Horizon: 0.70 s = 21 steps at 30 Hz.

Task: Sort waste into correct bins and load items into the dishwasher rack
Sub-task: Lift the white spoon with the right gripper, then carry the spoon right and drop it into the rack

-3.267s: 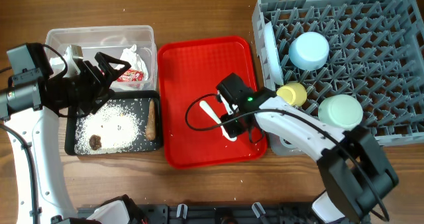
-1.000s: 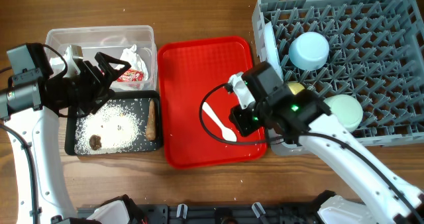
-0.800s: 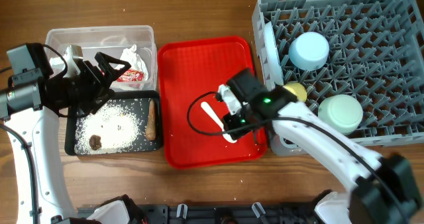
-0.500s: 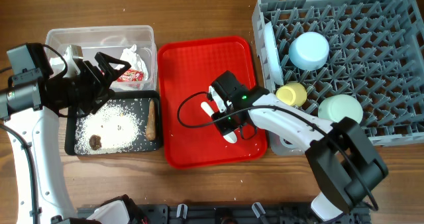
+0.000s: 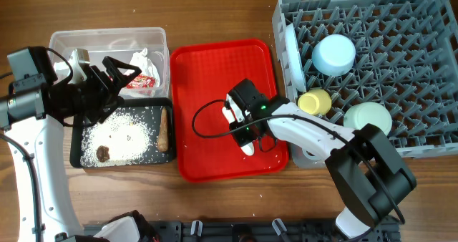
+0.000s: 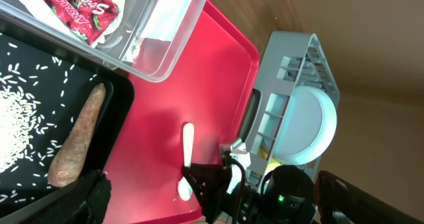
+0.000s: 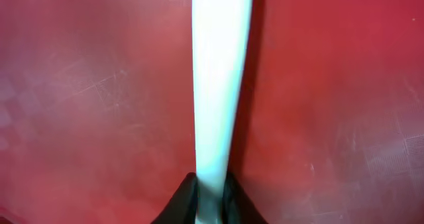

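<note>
The small white spoon [image 5: 247, 148] lies on the flat red tray [image 5: 207, 77]. My right gripper [image 5: 240, 124] is down on it, and in the right wrist view the black fingertips [image 7: 213, 197] are shut on the spoon's handle [image 7: 222, 71]. My left gripper [image 5: 118, 84] is open and empty, above where the clear tub [image 5: 107, 36] meets the black tray [image 5: 122, 163]. The tub holds the crumpled tissue [image 5: 139, 59] and the red wrapper [image 5: 145, 81]. The black tray holds rice grains [image 5: 122, 131], a dark food bit [image 5: 104, 153] and the brown stick [image 5: 164, 127].
The grey dishwasher rack [image 5: 401, 27] at the right holds the light blue plate [image 5: 290, 49] on edge, the light blue cup [image 5: 334, 54], the yellow cup [image 5: 315, 101] and the pale green bowl [image 5: 368, 120]. The left wrist view shows the spoon [image 6: 187, 141] and wrapper [image 6: 83, 5].
My right gripper has moved only slightly, over the spoon, and has shut on its handle. The left arm has not moved.
</note>
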Available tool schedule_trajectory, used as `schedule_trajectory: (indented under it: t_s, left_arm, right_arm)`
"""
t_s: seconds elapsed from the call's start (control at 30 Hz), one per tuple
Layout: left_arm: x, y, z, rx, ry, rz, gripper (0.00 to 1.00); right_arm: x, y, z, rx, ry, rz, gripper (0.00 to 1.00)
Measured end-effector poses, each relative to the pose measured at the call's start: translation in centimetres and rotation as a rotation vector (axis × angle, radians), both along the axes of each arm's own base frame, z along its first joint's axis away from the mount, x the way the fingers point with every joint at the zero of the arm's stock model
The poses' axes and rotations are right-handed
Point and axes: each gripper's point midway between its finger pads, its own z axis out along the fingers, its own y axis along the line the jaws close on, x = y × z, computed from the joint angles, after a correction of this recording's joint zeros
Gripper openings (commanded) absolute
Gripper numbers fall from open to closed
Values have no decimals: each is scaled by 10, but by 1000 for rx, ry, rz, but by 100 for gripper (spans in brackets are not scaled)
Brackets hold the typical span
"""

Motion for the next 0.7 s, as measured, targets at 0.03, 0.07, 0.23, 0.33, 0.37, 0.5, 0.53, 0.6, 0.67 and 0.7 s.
schedule_trajectory:
  t_s: [0.03,0.07,0.23,0.33,0.37,0.5,0.53,0.6,0.67,0.7]
  left_arm:
    - [0,0,0,0,0,0,100]
    - [0,0,0,0,0,0,100]
    - [0,0,0,0,0,0,100]
    - [0,0,0,0,0,0,100]
    - [0,0,0,0,0,0,100]
    - [0,0,0,0,0,0,100]
    - [0,0,0,0,0,0,100]
    - [0,0,0,0,0,0,100]
    - [0,0,0,0,0,0,100]
    - [0,0,0,0,0,0,100]
  right_arm:
    - [-1,1,2,5,2,0,6]
    - [-2,1,4,8,5,2,5]
    - [-7,-2,13,7,13,3,4]
    - [-6,-3,23,18,-6,2,4]
    - [-6,-2,31,28,-19,2,4]
    - [-7,-4,66,73,-79,2,4]
    - [-7,-4,71,80,-89,1,4]
    - [-9,-6,84,97,-110,1,4]
    - [-9,-8,101,124,-144,-4,4]
    - [-9,-10,108,133,-157,-9,4]
